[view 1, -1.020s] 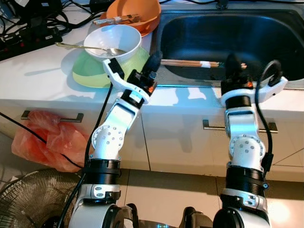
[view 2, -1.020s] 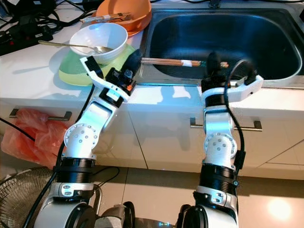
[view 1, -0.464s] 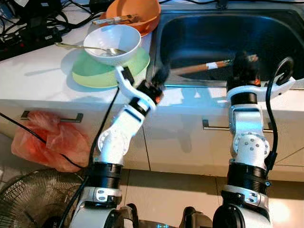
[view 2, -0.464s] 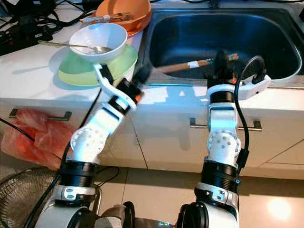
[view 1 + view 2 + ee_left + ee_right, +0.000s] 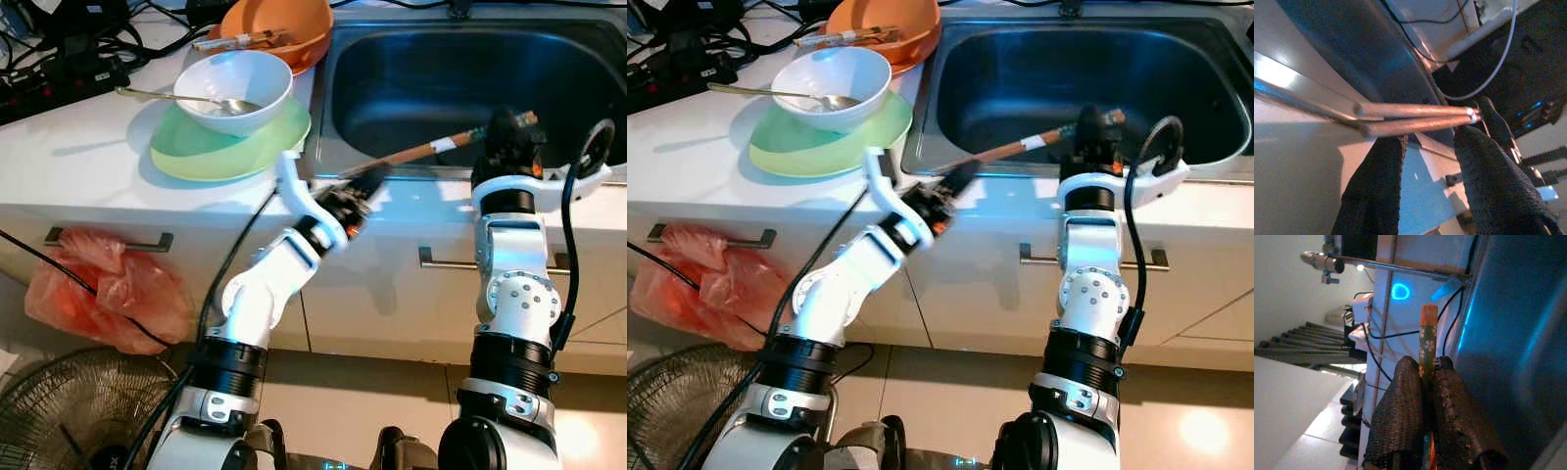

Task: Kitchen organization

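Over sink [image 5: 460, 59], chopsticks [image 5: 411, 155] tilted higher, right pincer [image 5: 511, 132] gripping

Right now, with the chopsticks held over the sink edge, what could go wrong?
1. The right gripper pinches the chopsticks only at one end, so they may pivot or slip into the sink.
2. The left gripper is open just short of their free ends; closing off-centre might catch one stick and split the pair.
3. The left arm passes close to the green plate with the white bowl; a swing could knock them.
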Available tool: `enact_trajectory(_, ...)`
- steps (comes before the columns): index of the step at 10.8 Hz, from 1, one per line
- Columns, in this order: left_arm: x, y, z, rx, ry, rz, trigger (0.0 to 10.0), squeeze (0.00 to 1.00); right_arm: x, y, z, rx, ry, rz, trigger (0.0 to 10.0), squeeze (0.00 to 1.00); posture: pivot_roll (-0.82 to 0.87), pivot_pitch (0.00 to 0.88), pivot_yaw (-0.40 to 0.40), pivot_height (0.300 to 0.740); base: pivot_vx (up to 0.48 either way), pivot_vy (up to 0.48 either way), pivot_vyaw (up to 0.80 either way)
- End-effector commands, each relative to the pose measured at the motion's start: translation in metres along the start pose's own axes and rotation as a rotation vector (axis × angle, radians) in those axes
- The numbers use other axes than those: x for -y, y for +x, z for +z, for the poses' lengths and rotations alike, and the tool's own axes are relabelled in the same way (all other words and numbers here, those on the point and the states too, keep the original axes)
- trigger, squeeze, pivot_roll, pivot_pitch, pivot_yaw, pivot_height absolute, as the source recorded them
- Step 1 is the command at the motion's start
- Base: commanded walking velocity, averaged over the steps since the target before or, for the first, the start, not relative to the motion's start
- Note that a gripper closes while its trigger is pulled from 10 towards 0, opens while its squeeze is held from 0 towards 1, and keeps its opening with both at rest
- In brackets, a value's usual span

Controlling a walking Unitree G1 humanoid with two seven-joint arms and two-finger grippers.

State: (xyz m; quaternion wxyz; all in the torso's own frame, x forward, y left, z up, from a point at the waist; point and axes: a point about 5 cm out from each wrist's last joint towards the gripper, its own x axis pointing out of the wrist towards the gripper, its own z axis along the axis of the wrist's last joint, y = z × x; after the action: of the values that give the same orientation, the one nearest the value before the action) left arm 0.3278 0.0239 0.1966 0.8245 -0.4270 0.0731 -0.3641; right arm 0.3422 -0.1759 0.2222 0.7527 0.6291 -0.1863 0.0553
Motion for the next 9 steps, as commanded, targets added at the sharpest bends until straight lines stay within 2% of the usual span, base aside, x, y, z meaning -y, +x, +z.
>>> enact_trajectory(1,0.012,0.005,-0.012,-0.011,-0.029,-0.041,10.0,1.00,-0.003,0.003,-0.002,0.006,0.048,-0.004,0.0,0.00,0.10,0.185,0.080,0.740,0.000,0.000,0.00)
enact_trajectory(2,0.014,0.004,-0.014,-0.028,-0.005,-0.054,10.0,0.00,-0.001,0.004,0.001,0.020,0.056,-0.020,0.0,0.00,0.10,0.184,0.080,0.740,0.000,0.000,0.00)
enact_trajectory(3,0.017,0.004,-0.014,-0.041,0.026,-0.067,10.0,0.00,0.000,0.006,0.003,0.033,0.063,-0.033,0.0,0.00,0.10,0.183,0.080,0.740,0.000,0.000,0.00)
enact_trajectory(4,0.018,0.005,-0.014,-0.057,0.096,-0.062,10.0,0.00,0.001,0.007,0.005,0.045,0.064,-0.041,0.0,0.00,0.10,0.183,0.079,0.740,0.000,0.000,0.00)
enact_trajectory(5,0.019,0.006,-0.011,-0.069,0.244,-0.050,10.0,0.00,0.000,0.008,0.007,0.061,0.033,-0.039,0.0,0.00,0.10,0.182,0.080,0.740,0.000,0.000,0.00)
enact_trajectory(6,0.020,0.006,-0.006,-0.091,0.430,-0.033,10.0,0.00,0.000,0.009,0.010,0.085,0.003,-0.046,0.0,0.00,0.10,0.181,0.081,0.740,0.000,0.000,0.00)
enact_trajectory(7,0.021,0.007,-0.006,-0.111,0.563,-0.019,10.0,0.00,0.001,0.009,0.015,0.122,-0.034,-0.066,0.0,0.00,0.10,0.180,0.080,0.740,0.000,0.000,0.00)
enact_trajectory(8,0.021,0.006,-0.004,-0.105,0.619,-0.011,10.0,0.00,0.001,0.010,0.019,0.148,-0.080,-0.072,10.0,0.00,0.10,0.181,0.080,0.740,0.000,0.000,0.00)
enact_trajectory(9,0.021,0.006,-0.002,-0.095,0.695,0.001,10.0,0.00,-0.001,0.010,0.025,0.191,-0.134,-0.071,10.0,0.00,0.10,0.181,0.079,0.740,0.000,0.000,0.00)
